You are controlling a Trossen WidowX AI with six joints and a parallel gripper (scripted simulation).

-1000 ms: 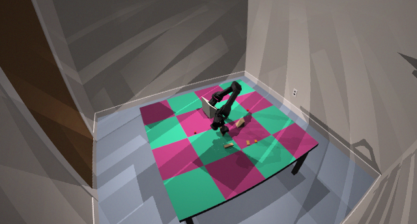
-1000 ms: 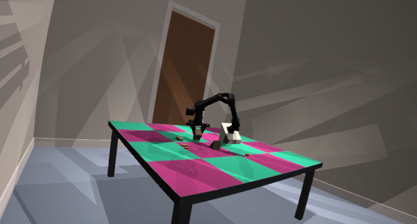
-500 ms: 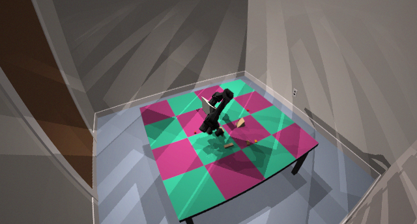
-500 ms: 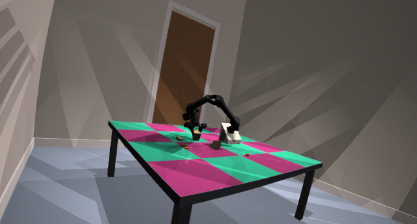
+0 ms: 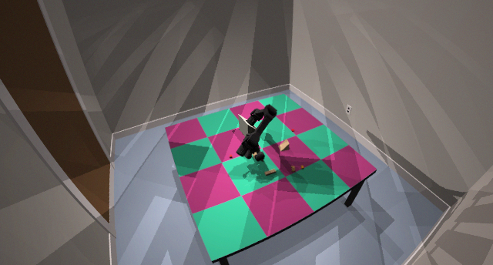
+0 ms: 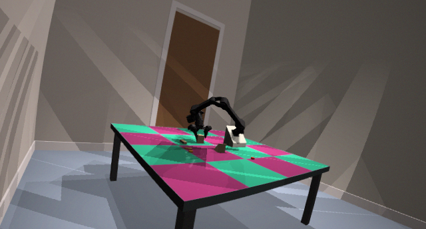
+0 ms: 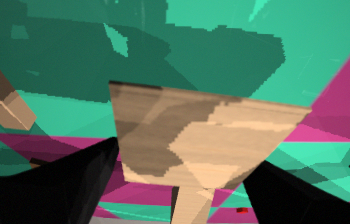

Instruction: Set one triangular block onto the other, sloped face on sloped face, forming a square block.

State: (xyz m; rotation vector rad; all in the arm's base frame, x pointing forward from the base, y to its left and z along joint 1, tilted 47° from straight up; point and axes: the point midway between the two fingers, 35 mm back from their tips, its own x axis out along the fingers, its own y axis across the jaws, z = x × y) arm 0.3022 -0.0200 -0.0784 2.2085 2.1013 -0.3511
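Observation:
My gripper [image 5: 254, 155] [image 6: 200, 135] [image 7: 181, 151] is open, low over the table. A triangular wooden block [image 6: 200, 139] [image 7: 216, 140] lies between the spread fingers, turned askew in the wrist view; the arm mostly hides it in the top view. Whether it touches the table is unclear. A narrow wooden surface [image 7: 191, 206] shows just below it in the wrist view; I cannot tell what it belongs to. The other triangular block [image 5: 284, 145] [image 6: 220, 148] stands apart on the table, away from the fingers, towards the right in the top and exterior views.
A small wooden bar [image 5: 270, 172] [image 6: 183, 141] [image 7: 1, 95] lies near the gripper. Small orange pieces [image 5: 293, 168] [image 6: 190, 151] lie beyond the bar. Small red pieces [image 5: 230, 157] [image 6: 252, 158] lie on either side of the arm. A pale wedge-shaped stand [image 5: 244, 126] [image 6: 238, 142] is at the arm's base.

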